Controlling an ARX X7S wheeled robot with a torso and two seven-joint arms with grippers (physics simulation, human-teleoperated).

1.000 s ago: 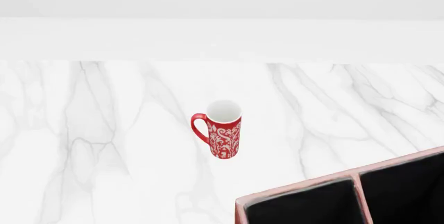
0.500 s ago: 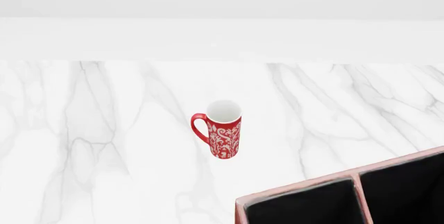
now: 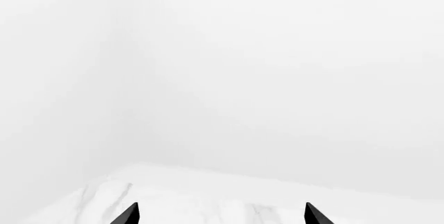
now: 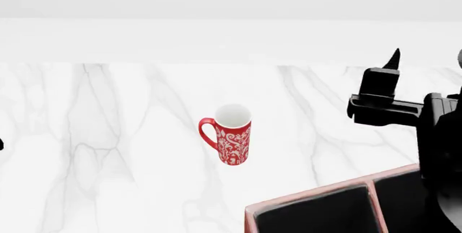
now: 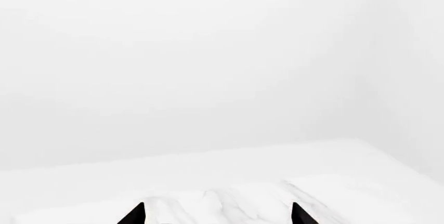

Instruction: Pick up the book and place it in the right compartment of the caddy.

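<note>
The book is not in any view. The caddy (image 4: 310,194), reddish-brown with a pale pink rim and a black inside split by a divider, sits at the near right of the marble table. My right arm stands over its right compartment and hides part of it. My right gripper (image 4: 426,65) is raised above the table's right side, open and empty. In the right wrist view its fingertips (image 5: 137,214) stand wide apart over bare marble. My left gripper (image 3: 220,214) is open and empty, with only marble and wall ahead.
A tall red patterned mug (image 4: 231,134) with a white inside stands upright mid-table, left of the caddy. The white marble table (image 4: 108,135) runs back to a white wall. A black sliver of my left arm (image 4: 1,144) shows at the left edge.
My right arm and gripper have come into the head view at the right, above the caddy. A black sliver has appeared at the left edge. The mug and caddy have not moved.
</note>
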